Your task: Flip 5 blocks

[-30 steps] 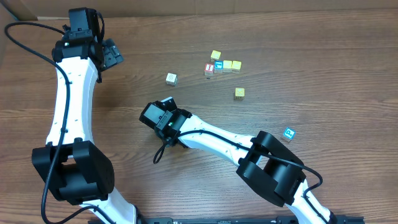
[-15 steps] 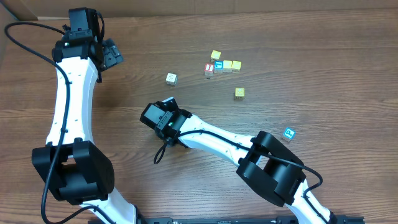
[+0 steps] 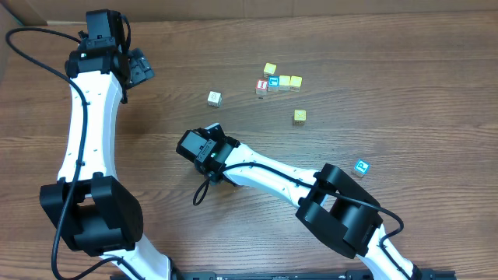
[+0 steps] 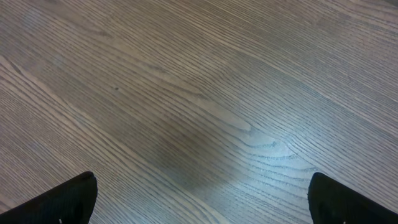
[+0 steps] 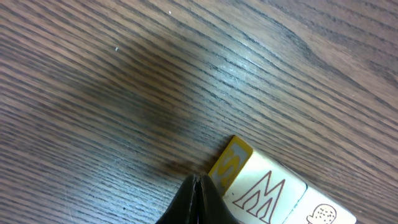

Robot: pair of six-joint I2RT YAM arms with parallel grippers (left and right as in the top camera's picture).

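While the right hand [image 5: 197, 182] is shut, a block [image 5: 266, 188] lies just beside it.

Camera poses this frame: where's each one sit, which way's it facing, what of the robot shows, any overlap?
Overhead: fixed above the table, looking straight down; left arm, right arm, scattered blocks.
Left wrist: on the left arm, looking down at bare wood; open left pincer, fingertips in the bottom corners.
Right wrist: on the right arm, low over the wood; shut right pincer beside the M block.
Shared: the M block is probably hidden under the right gripper in overhead.
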